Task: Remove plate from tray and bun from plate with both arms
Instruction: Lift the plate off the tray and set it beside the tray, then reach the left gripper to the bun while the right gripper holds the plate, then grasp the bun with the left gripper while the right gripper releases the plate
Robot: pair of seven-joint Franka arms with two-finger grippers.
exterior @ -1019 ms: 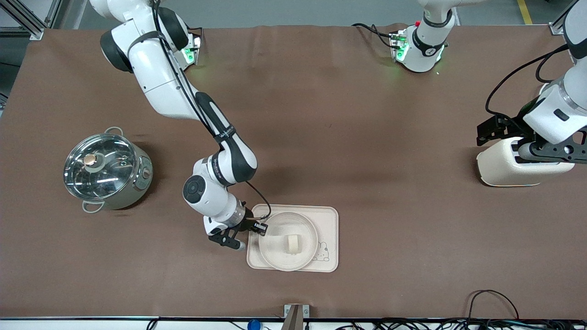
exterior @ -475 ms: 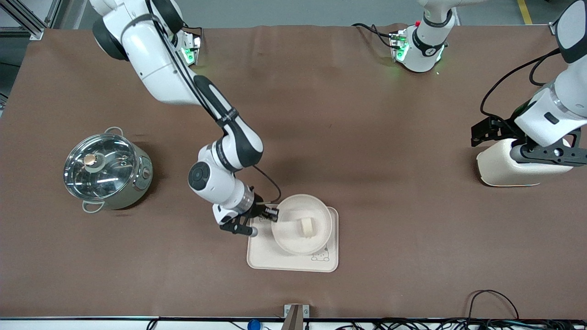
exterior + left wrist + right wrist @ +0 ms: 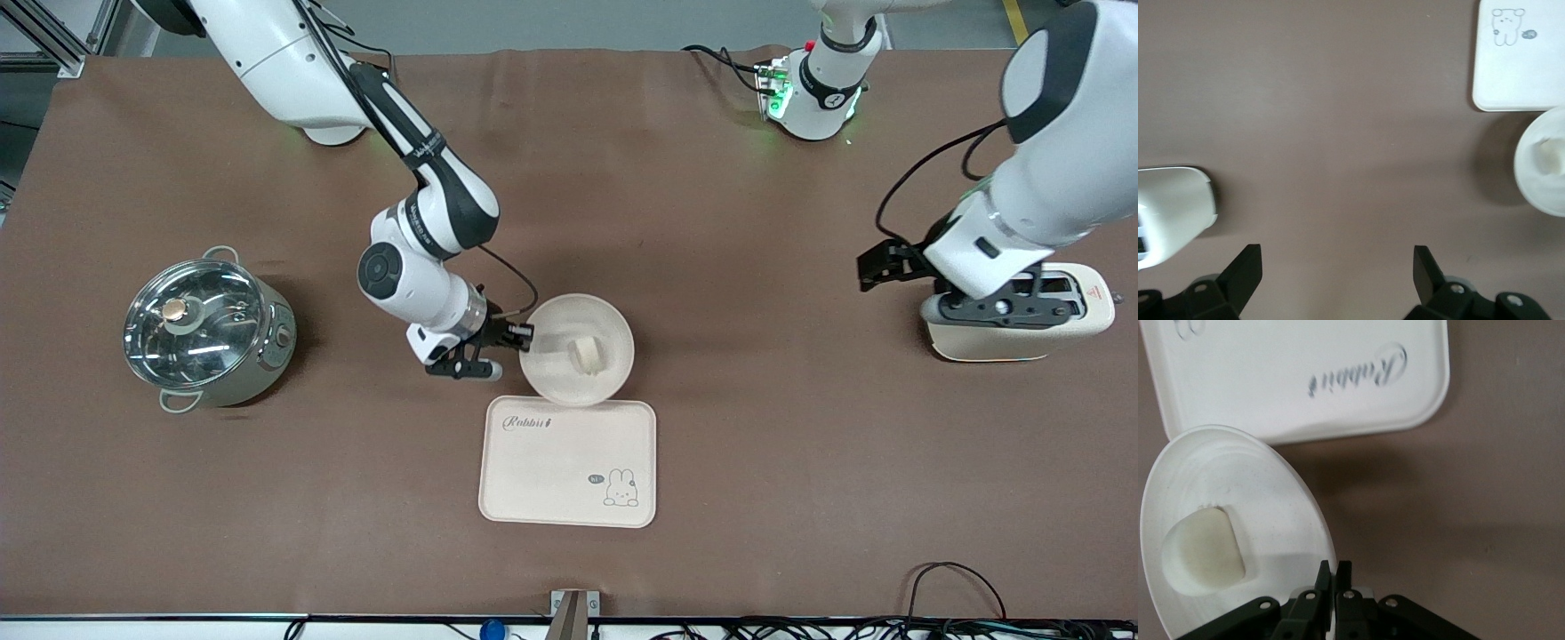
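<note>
My right gripper [image 3: 524, 333] is shut on the rim of the round cream plate [image 3: 556, 373] and holds it a little above the table, just past the tray's edge that is farther from the front camera. The bun [image 3: 587, 353] lies on the plate. The Rabbit tray [image 3: 569, 462] lies bare on the table. In the right wrist view the gripper [image 3: 1335, 570] pinches the plate [image 3: 1258, 487], with the bun [image 3: 1201, 550] and tray [image 3: 1305, 373] showing. My left gripper [image 3: 994, 308] is open and empty over the table beside a toaster; its wrist view [image 3: 1338, 267] shows the tray [image 3: 1521, 60] and plate [image 3: 1545, 180].
A steel pot with a glass lid [image 3: 206, 331] stands toward the right arm's end of the table. A cream toaster [image 3: 1067, 320] stands toward the left arm's end, partly under the left hand; it shows in the left wrist view [image 3: 1171, 207]. Cables run along the table's front edge.
My right gripper has lifted the plate with the bun off the tray and carried it away from the front camera. My left arm has swung toward the table's middle.
</note>
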